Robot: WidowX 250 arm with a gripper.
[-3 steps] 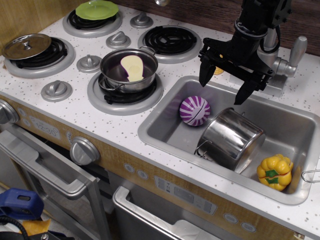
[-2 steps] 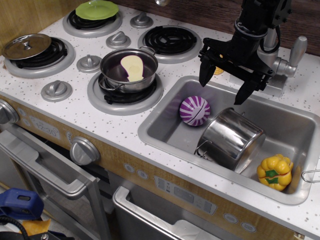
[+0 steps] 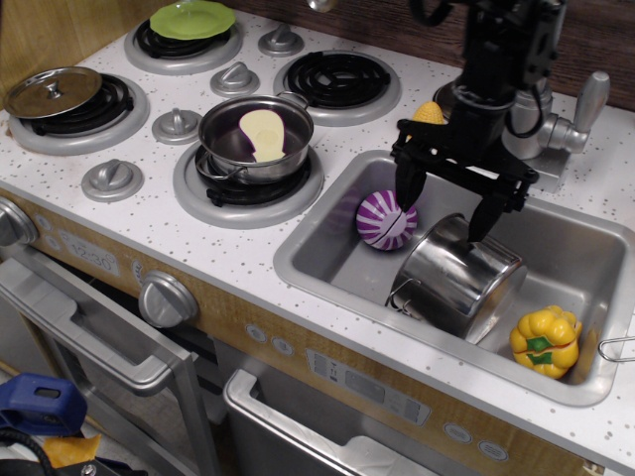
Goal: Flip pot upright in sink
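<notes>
The tall shiny steel pot (image 3: 458, 279) lies on its side in the grey sink (image 3: 595, 260), its base facing up and right, its mouth toward the sink's front wall. A wire loop handle shows at its lower left. My black gripper (image 3: 444, 204) is open, its jaws spread wide. It hangs just above the pot's upper edge, one fingertip (image 3: 405, 192) by the purple striped ball (image 3: 385, 221), the other at the pot's top. It holds nothing.
A yellow toy pepper (image 3: 545, 339) lies in the sink's right front corner. The silver faucet (image 3: 571, 129) stands behind the sink. A shallower steel pot (image 3: 256, 135) with a pale yellow item sits on the front burner. A yellow object (image 3: 428, 113) lies behind my arm.
My gripper has come down and a little toward the front, from above the sink's back rim to just over the pot. It has stayed open. The pot and ball have not moved.
</notes>
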